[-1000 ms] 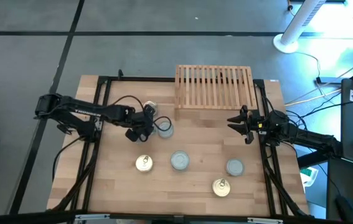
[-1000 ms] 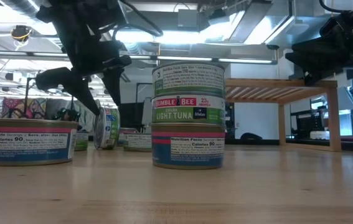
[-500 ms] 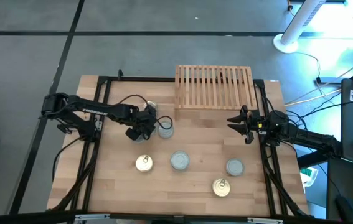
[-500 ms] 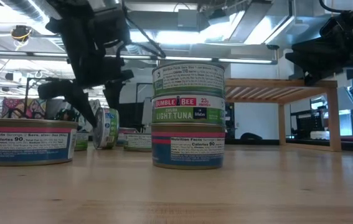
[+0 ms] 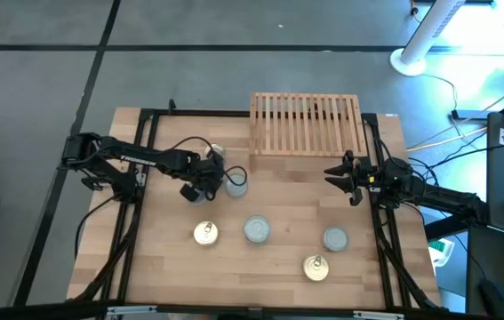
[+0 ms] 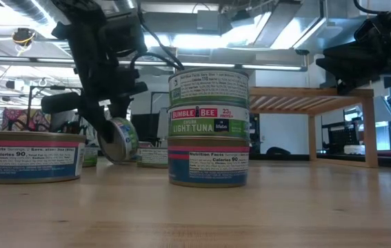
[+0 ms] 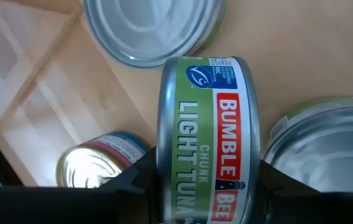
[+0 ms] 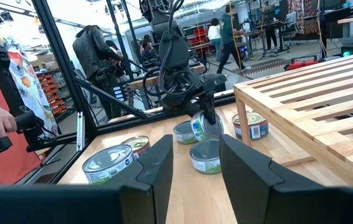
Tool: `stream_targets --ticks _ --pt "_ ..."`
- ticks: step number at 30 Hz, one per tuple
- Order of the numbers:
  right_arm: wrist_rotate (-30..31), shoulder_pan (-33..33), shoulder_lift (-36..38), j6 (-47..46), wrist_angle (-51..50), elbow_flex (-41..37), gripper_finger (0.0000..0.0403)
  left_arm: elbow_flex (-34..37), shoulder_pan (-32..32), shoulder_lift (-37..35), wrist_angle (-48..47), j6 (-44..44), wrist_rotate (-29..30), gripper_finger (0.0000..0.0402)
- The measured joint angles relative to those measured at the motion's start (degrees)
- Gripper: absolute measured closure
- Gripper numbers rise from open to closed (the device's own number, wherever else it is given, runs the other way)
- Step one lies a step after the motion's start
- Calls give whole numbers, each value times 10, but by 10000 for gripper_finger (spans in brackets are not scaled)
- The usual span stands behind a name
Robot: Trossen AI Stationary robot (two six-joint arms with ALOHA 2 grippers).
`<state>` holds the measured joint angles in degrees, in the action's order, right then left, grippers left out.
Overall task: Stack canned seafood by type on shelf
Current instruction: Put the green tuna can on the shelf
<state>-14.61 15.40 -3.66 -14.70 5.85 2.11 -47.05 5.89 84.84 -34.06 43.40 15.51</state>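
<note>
Ten cans (image 5: 256, 229), one shelf (image 5: 305, 123)

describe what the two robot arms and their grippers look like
Both arms are dark, slim and jointed. The left arm carries white lettering along its link and a thin black cable looping near its wrist. The left gripper and right gripper each have two black, flat, blocky fingers. The right arm looks similar.

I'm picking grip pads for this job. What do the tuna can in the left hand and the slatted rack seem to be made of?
Tuna can: probably metal, with bright silvery rims, wrapped in a glossy printed green label. Slatted rack: looks like pale unpainted wood, with visible grain and a matte surface.
</note>
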Motion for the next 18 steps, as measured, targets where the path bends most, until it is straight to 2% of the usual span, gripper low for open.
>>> stream_targets --ticks 4,12,18 --pt "0 0 0 0 0 0 272 -16 0 0 -18 -43 0 275" --pt "0 0 0 0 3 0 272 -109 0 -1 -87 -109 -3 275" --pt "0 0 0 0 5 0 272 -180 0 -2 -144 -149 -68 275"
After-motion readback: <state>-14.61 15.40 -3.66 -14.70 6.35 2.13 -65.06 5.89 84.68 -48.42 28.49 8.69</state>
